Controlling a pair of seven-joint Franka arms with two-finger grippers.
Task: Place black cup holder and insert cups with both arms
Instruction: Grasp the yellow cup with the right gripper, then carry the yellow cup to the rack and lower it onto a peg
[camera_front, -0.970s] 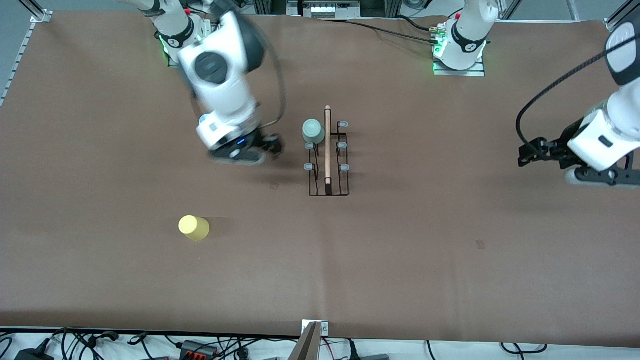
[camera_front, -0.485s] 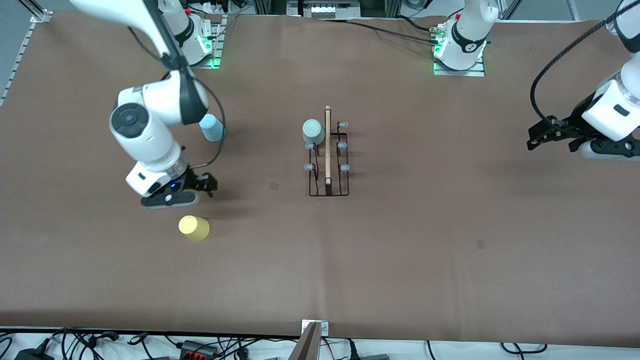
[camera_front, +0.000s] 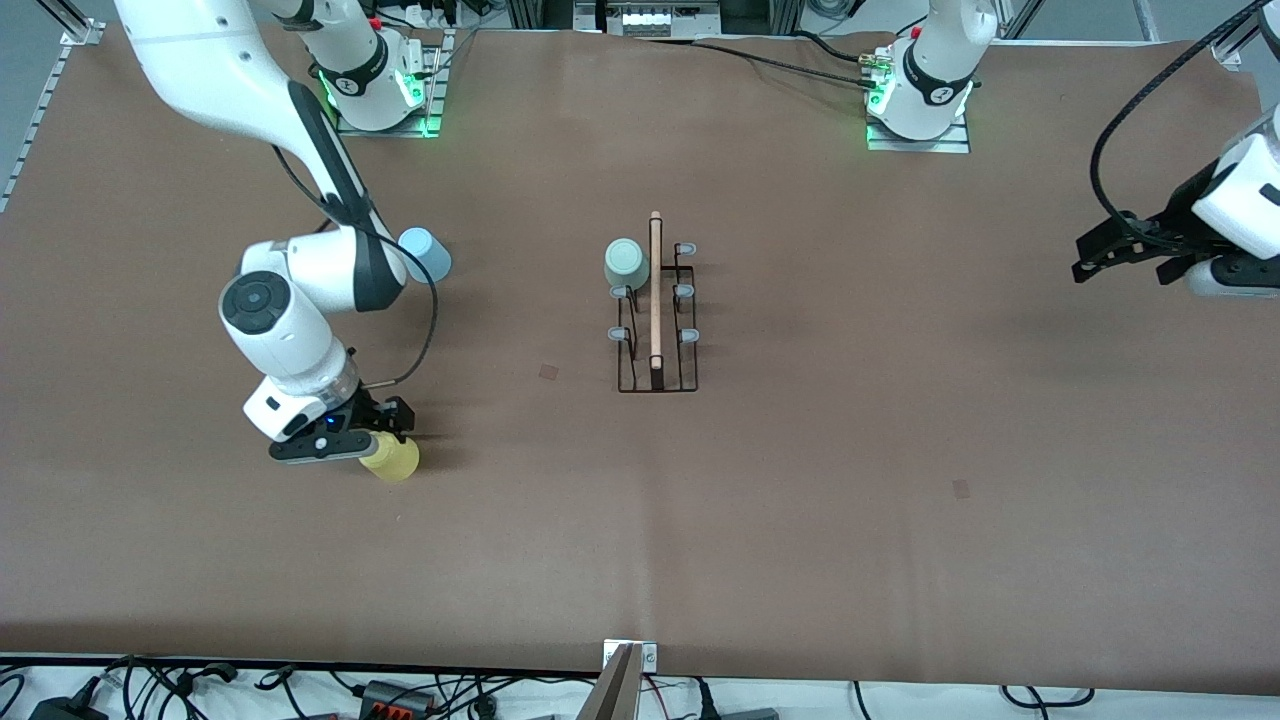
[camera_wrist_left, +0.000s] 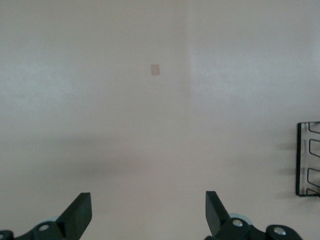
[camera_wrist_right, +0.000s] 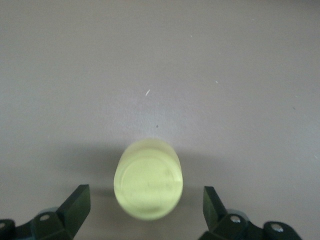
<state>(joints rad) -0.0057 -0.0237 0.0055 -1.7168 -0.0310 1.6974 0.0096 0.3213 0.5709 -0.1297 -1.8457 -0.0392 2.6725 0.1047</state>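
Over the yellow cup (camera_front: 392, 460), toward the right arm's end of the brown surface (camera_front: 800, 500), hangs the right hand (camera_front: 385, 428), its fingers spread wide with nothing between them. From the right wrist view the yellow cup (camera_wrist_right: 148, 178) stands upside down, flat bottom up, with one finger (camera_wrist_right: 75, 205) off each flank and a clear gap to both.

Near the middle of the surface stands the black cup holder (camera_front: 655, 310), its wooden rod (camera_front: 656, 290) running along the top. The pale mint green cup (camera_front: 626, 262) sits on the peg at the holder's end nearest the robot bases, on the side facing the right arm. The other 5 pegs are bare. The light blue cup (camera_front: 425, 254) stands on the surface between the holder and the right arm's end, farther from the front camera than the yellow one.

The left hand (camera_front: 1100, 255) waits over the left arm's end of the surface, fingers apart and holding nothing; its wrist view catches just a corner of the holder (camera_wrist_left: 307, 160)
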